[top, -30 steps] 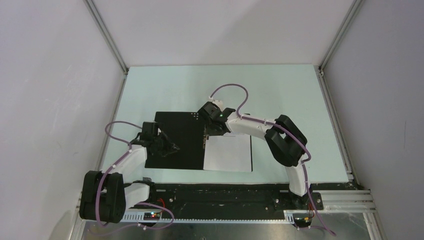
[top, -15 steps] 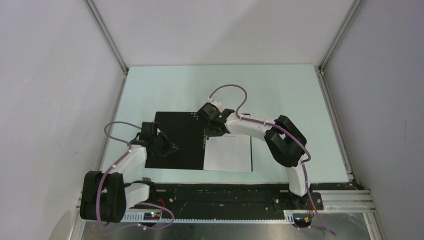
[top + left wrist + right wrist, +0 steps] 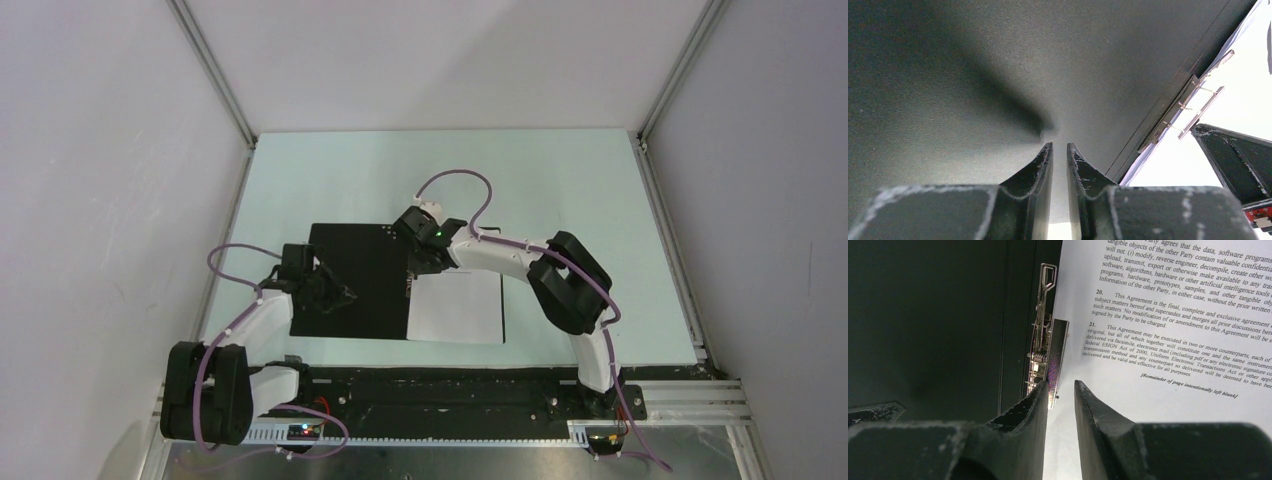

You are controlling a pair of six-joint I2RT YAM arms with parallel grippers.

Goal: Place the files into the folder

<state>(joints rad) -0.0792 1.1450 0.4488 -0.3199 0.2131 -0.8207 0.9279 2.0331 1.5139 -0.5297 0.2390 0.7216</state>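
**If the clip slips, the page goes with it**

Far left: left gripper [image 3: 335,297] has its tips down on the black inner face of the folder [image 3: 360,260], on the left flap. Its jaws are drawn nearly together with a thin slit between them and nothing in it. Reads as a hold-down. Risk: it presses on one spot only. If the tips skate on that smooth black, the whole folder could turn on the table [image 3: 560,190].

Middle, at the spine: metal clip [image 3: 1043,355], its near end just off one fingertip. Right gripper [image 3: 1060,385] straddles that spot with its jaws apart and white paper showing in the gap. Cannot tell whether it touches the clip. Risk: closing here may pinch the paper edge along with the lever, or miss the lever and crease the sheet.

Right: files [image 3: 458,305] lie on the folder's right half, printed sheet on top, left edge right at the clip. Tucked under the clip plate or not, cannot tell, nor whether a second sheet lies beneath. Risk: the clip comes down on bare board, leaving the pages loose.
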